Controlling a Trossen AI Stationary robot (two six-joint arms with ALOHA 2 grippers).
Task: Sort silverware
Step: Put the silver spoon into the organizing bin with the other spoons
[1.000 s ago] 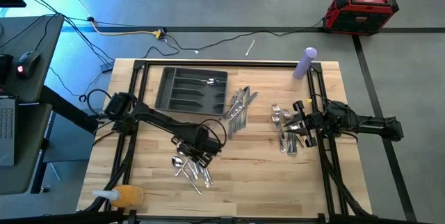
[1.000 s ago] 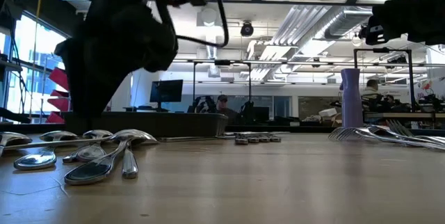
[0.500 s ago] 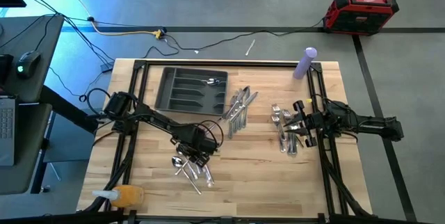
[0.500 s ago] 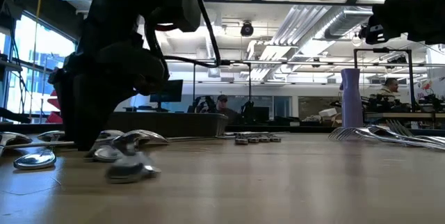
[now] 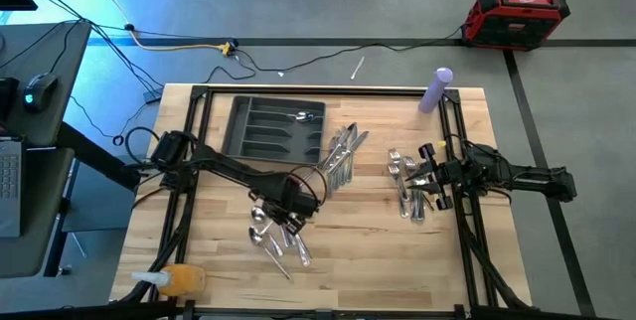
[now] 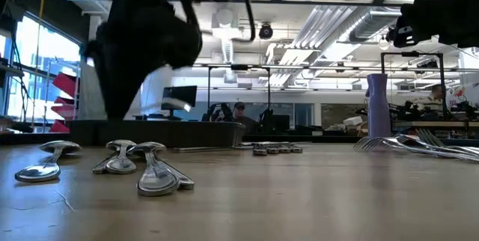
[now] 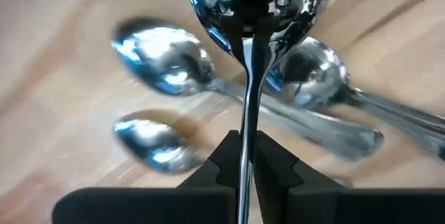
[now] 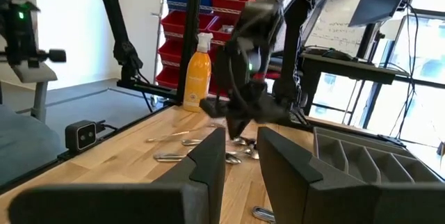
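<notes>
The silverware is slim, shiny silver metal, lying in three groups on the desk (image 5: 348, 231). A cluster of spoons (image 5: 273, 236) lies toward the front left, their polished bowls mirroring the ceiling lights in the low view. A bundle of knives (image 5: 340, 157) lies just beside the right edge of the dark grey tray (image 5: 260, 141). A bunch of forks (image 5: 405, 183) lies on the right half. One piece (image 5: 301, 116) lies in a compartment of the tray, near its far right corner.

The left end effector (image 5: 289, 217) sits over the spoon cluster, clamped on the thin handle of a spoon (image 7: 252, 15); in the left wrist view the handle runs up between the two dark fingers (image 7: 221, 160) and the bowl stands above them, with other spoons lying on the wood behind. The right end effector (image 5: 424, 174) hangs just beside the forks with its fingers set a little apart and holding nothing.

The desk is pale wood with a black frame. A lilac bottle (image 5: 436, 89) stands at its far right corner and an orange spray bottle (image 5: 177, 280) stands at the front left corner. On the grey floor beyond are cables (image 5: 179, 42) and a red and black case (image 5: 517, 14). The low view shows an open hall with ceiling ducts, lights and red bins.
</notes>
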